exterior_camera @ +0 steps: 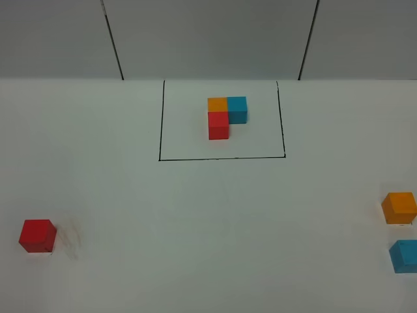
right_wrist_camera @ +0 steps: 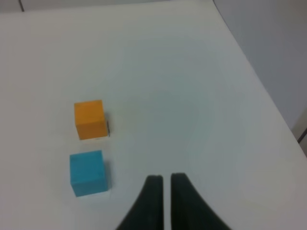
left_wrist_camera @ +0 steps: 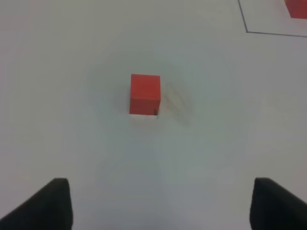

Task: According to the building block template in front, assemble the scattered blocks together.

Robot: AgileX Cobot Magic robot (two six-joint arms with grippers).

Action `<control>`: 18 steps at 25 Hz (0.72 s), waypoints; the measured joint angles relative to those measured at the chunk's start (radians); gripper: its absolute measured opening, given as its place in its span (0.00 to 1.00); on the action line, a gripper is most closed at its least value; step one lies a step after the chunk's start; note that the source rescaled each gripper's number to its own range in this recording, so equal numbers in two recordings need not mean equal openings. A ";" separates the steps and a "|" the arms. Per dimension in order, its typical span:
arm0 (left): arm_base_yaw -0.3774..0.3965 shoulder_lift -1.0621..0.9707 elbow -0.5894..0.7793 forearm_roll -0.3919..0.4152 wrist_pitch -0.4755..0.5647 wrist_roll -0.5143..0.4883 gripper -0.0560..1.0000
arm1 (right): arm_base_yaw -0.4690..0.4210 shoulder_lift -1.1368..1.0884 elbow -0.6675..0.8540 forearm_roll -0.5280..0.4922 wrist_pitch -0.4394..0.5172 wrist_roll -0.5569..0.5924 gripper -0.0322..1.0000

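Red cube sits lower left on the desk, orange cube and blue cube far right, template upper center. Left wrist: left claw spread wide, empty. Right wrist: right claw pinched together near blue cube.

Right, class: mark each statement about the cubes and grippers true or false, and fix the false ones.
1. The loose red cube lies alone, far left in the high view. True.
2. The loose orange cube and loose blue cube touch. False: a gap separates them.
3. In the framed template, red sits nearer the camera than orange. True.
4. The left gripper is shut. False: it is wide open.
5. The right gripper grips the loose blue cube. False: it is shut on nothing, apart from that cube.
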 joint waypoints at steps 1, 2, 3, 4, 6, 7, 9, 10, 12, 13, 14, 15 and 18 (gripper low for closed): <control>0.000 0.003 0.000 0.011 0.000 0.000 0.88 | 0.000 0.000 0.000 0.000 0.000 0.000 0.04; 0.000 0.010 -0.002 0.021 0.000 0.000 0.88 | 0.000 0.000 0.000 0.000 0.000 0.000 0.04; 0.000 0.020 -0.009 0.021 0.000 0.000 0.87 | 0.000 0.000 0.000 0.000 0.000 0.000 0.04; 0.000 0.029 -0.020 0.021 -0.005 0.000 0.87 | 0.000 0.000 0.000 0.000 0.000 0.000 0.04; 0.000 0.059 -0.048 0.021 -0.017 0.000 0.87 | 0.000 0.000 0.000 0.000 0.000 0.000 0.04; 0.000 0.073 -0.069 0.021 -0.026 0.000 0.87 | 0.000 0.000 0.000 0.000 0.000 0.000 0.04; 0.000 0.110 -0.115 0.021 -0.051 0.000 0.87 | 0.000 0.000 0.000 0.000 0.000 0.000 0.04; 0.000 0.134 -0.144 0.027 -0.064 0.001 0.87 | 0.000 0.000 0.000 0.000 0.000 0.000 0.04; 0.000 0.188 -0.208 0.034 -0.076 0.011 0.87 | 0.000 0.000 0.000 0.000 0.000 0.000 0.04; 0.000 0.227 -0.236 0.039 -0.080 0.014 0.87 | 0.000 0.000 0.000 0.000 0.000 0.000 0.04; 0.000 0.257 -0.274 0.044 -0.081 0.015 0.87 | 0.000 0.000 0.000 0.000 0.000 0.000 0.04; 0.000 0.287 -0.299 0.048 -0.083 0.017 0.87 | 0.000 0.000 0.000 0.000 0.000 0.000 0.04; 0.000 0.400 -0.369 0.055 -0.085 0.020 0.87 | 0.000 0.000 0.000 0.000 0.000 0.000 0.04</control>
